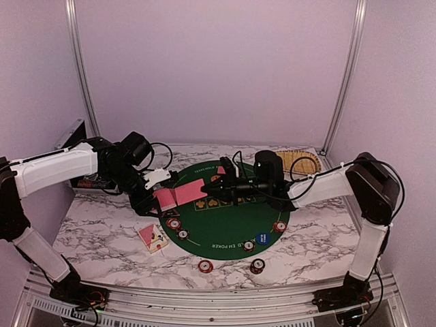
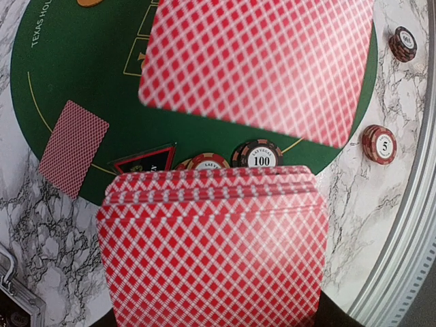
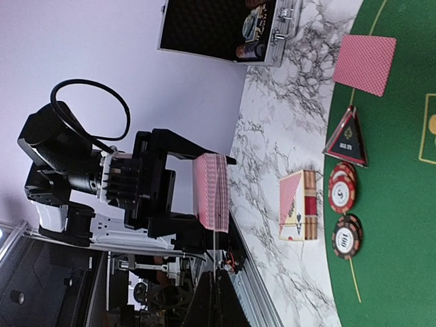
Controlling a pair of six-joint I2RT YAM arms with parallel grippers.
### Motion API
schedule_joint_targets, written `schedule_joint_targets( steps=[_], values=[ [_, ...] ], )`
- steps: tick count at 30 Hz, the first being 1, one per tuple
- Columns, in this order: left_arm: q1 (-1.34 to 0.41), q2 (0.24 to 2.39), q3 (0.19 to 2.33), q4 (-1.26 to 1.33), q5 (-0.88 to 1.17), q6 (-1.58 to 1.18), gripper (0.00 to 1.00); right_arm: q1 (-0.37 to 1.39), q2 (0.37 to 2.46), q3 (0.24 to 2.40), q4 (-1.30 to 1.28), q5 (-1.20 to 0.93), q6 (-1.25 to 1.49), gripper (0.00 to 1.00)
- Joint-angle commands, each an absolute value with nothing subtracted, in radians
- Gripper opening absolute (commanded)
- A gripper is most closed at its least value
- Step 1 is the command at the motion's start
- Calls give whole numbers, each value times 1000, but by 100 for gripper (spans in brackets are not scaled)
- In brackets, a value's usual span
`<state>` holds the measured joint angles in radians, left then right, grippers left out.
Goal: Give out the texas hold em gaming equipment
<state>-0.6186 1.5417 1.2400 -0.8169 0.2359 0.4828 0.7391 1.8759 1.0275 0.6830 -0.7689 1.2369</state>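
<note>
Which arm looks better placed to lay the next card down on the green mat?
Right. Its gripper seems to pinch a single card next to the deck, over the green mat. The left gripper is occupied clamping the deck.

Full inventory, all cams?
mat: 1, green, table centre
deck: 1, red-backed, in left gripper
single card: 1, red-backed, above mat, in right gripper
face-down cards: 2, red-backed, mat edge
card box: 1, red-white, table left of mat
chip stacks: 6, red/dark, four on mat, two on table
triangular marker: 1, dark, mat edge
blue button: 1, blue, mat
orange button: 1, orange, mat
straw tray: 1, tan, far right
case: 1, metal, far left
left gripper: 1, black, shut on deck
right gripper: 1, black, shut on single card
</note>
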Motion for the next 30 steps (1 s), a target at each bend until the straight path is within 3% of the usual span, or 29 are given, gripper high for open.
schedule_joint_targets(
  steps=[1,12,30],
  values=[
    [-611,1507,1232,-818,239,496,0,682,1775,955,597,-788,1170,0],
    [-611,1504,1238,-820,242,491,0,519,1606,822,138,-763,877,0],
    [-611,1513,1248,-828,255,483,0,478,1653,794,-89,-727,683,0]
  ],
)
